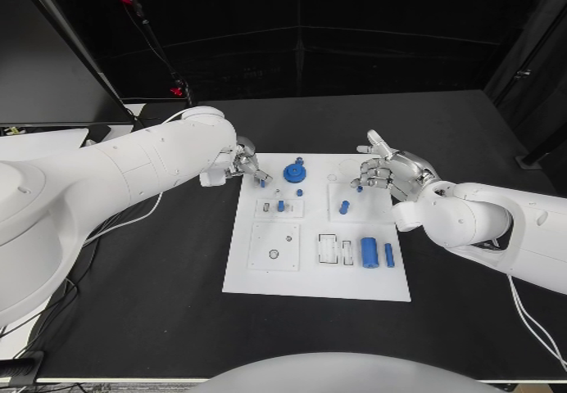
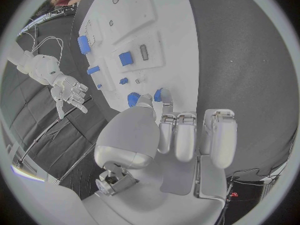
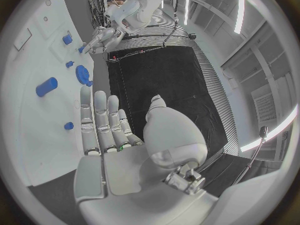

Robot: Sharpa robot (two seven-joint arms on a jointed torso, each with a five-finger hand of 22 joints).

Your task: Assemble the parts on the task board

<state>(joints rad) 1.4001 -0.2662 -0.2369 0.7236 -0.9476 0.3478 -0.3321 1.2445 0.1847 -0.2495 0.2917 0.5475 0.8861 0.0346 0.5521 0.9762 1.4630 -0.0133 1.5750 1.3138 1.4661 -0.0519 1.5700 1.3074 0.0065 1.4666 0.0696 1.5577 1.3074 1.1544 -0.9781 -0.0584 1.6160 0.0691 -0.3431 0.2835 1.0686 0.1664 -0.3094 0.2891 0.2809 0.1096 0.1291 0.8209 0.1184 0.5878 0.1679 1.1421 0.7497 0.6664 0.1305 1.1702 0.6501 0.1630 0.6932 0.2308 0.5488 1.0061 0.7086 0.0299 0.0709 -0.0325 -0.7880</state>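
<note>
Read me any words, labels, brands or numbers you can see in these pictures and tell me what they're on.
None can be read.
The task board bears only outlines and holes.
The blue parts, the left hand and the right hand carry no legible marking.

Task board (image 1: 317, 282) lies in middle of table (image 1: 142, 311). Left hand (image 1: 245, 163) at board's far left corner, right hand (image 1: 390, 170) over far right edge. Parts (image 1: 369, 250) lie on board.

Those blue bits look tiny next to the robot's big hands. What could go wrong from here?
The left hand works at a small blue part at the task board edge; it may slip off onto the table. The open right hand hovers above other small pieces and could knock the blue peg over.
</note>
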